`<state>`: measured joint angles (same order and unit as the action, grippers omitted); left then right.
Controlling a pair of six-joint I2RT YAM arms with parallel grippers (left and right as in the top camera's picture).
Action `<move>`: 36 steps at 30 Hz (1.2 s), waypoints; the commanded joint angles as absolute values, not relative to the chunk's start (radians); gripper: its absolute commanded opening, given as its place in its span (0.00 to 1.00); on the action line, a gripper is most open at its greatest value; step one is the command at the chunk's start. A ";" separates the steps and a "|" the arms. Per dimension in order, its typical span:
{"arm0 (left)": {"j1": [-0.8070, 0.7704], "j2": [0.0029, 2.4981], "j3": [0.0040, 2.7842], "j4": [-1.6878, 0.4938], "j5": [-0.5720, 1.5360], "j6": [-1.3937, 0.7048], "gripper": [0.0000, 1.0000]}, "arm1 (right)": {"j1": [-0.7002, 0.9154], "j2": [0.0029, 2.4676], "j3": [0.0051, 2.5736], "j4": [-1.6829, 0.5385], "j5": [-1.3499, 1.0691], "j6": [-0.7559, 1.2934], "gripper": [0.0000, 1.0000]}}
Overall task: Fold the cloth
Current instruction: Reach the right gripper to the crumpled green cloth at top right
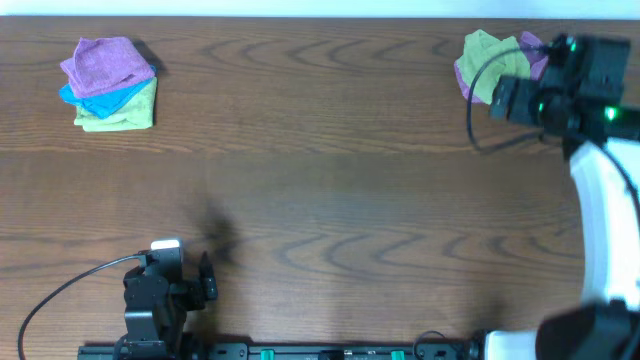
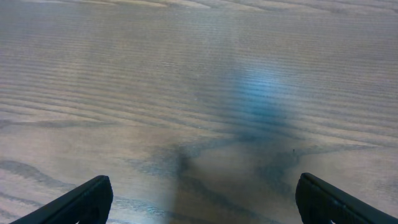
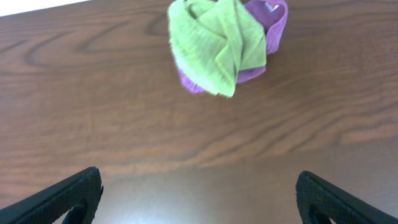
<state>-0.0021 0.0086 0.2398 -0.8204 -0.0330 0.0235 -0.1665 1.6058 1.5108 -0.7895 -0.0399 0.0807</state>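
A crumpled green cloth [image 1: 487, 62] lies on top of a crumpled purple cloth [image 1: 530, 52] at the far right of the table. In the right wrist view the green cloth [image 3: 217, 43] covers most of the purple one [image 3: 273, 25]. My right gripper [image 3: 199, 196] is open and empty, above the table just short of this heap; in the overhead view it sits at the heap's right edge [image 1: 510, 95]. My left gripper [image 2: 202, 199] is open and empty over bare wood at the near left [image 1: 205, 280].
A stack of folded cloths sits at the far left: purple [image 1: 105, 62] on top, blue [image 1: 100, 100] under it, yellow-green [image 1: 125, 112] at the bottom. A black cable [image 1: 475, 100] loops by the right arm. The table's back edge runs just behind both heaps.
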 commanded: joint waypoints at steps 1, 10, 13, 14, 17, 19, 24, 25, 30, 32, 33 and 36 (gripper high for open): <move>-0.007 0.004 0.199 -0.863 -0.049 0.038 0.95 | -0.205 1.703 1.622 -0.792 -0.062 0.097 0.99; -0.007 0.004 0.199 -0.863 -0.049 0.038 0.95 | -0.262 2.011 1.883 -0.764 -0.152 0.096 0.99; -0.007 0.004 0.199 -0.863 -0.049 0.038 0.95 | -0.263 2.062 1.892 -0.697 -0.221 0.097 0.99; -0.007 0.004 0.199 -0.863 -0.049 0.038 0.95 | -0.262 2.072 1.891 -0.670 -0.228 0.092 0.99; -0.007 0.004 0.199 -0.863 -0.049 0.038 0.95 | -0.262 2.091 1.888 -0.590 -0.225 0.081 0.99; -0.007 0.004 0.199 -0.863 -0.049 0.038 0.95 | -0.263 2.107 1.888 -0.537 -0.220 0.081 0.99; -0.007 0.004 0.199 -0.863 -0.049 0.038 0.95 | -0.262 2.167 1.888 -0.429 -0.204 0.112 0.99; -0.007 0.004 0.199 -0.863 -0.049 0.038 0.95 | -0.262 2.183 1.888 -0.410 -0.200 0.122 0.99; -0.007 0.004 0.199 -0.863 -0.049 0.038 0.95 | -0.262 2.261 1.888 -0.358 -0.199 0.165 0.99; -0.007 0.004 0.199 -0.863 -0.049 0.038 0.95 | -0.262 2.296 1.888 -0.348 -0.199 0.165 0.97; -0.007 0.004 0.199 -0.863 -0.049 0.038 0.95 | -0.261 2.312 1.888 -0.346 -0.199 0.165 0.96; -0.007 0.004 0.199 -0.863 -0.049 0.038 0.95 | -0.260 2.342 1.888 -0.344 -0.204 0.180 0.90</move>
<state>-0.0021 0.0086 0.2398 -0.8204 -0.0330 0.0235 -0.2581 2.3322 1.8736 -0.3489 -0.1989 0.1532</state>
